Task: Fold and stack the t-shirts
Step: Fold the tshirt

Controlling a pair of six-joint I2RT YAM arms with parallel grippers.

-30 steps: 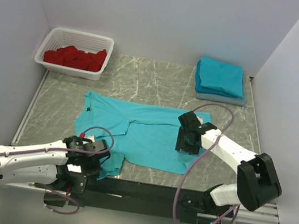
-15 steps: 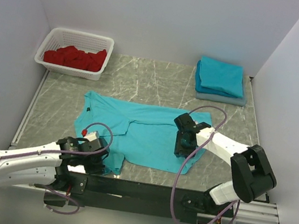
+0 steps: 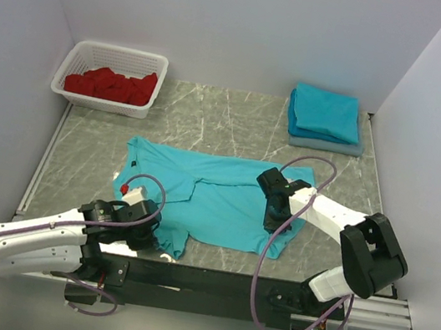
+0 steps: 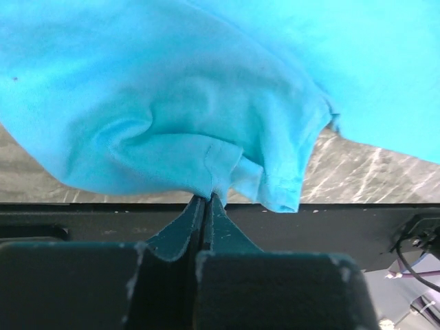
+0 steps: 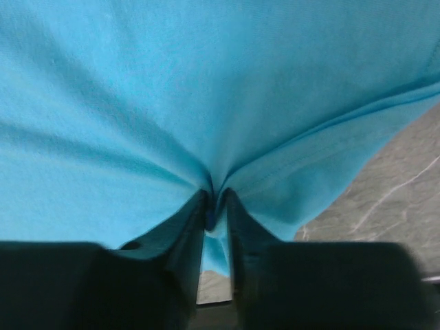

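- Vs 0.5 s ago, top view: left arm's rear end sat lower and further toward the lower-left corner. The spread turquoise-blue fabric t-shirt (image 3: 215, 198) had its upper-left corner a touch further right and its lower-right edge shifted slightly rightward.
- Right arm's pose was nearly the same as 0.5 s ago.
- Left gripper (image 3: 150, 240), lower left of centre: jaws pressed tight together, w/ a bunched fold of the shirt's near-left corner pinched at the tips (left wrist view (image 4: 206, 201)).
- Right gripper (image 3: 273, 219), right of centre: jaws almost together w/ a thin slit left, a pucker of shirt fabric clamped between them (right wrist view (image 5: 212, 206)).
- Shirt lay on the grey marbled table (image 3: 210, 125), mid-frame. Near-left corner hung at the black rail (image 3: 201, 279) along the front edge.
- Hidden/unclear: both pinch points were covered by gripper bodies in the top view. Wrist views were filled w/ cloth, so the shirt's outline was cut off there. A small dark mark at the shirt's left edge was too small to ID.
- Long axis ran left–right across the frame; which end was the collar I couldn't tell.
- Folded stack of turquoise-blue t-shirts (image 3: 324, 113) sat upper right, well apart from the spread shirt.
- White plastic lattice basket (image 3: 77, 53) w/ red cloth (image 3: 111, 84) sat upper left.
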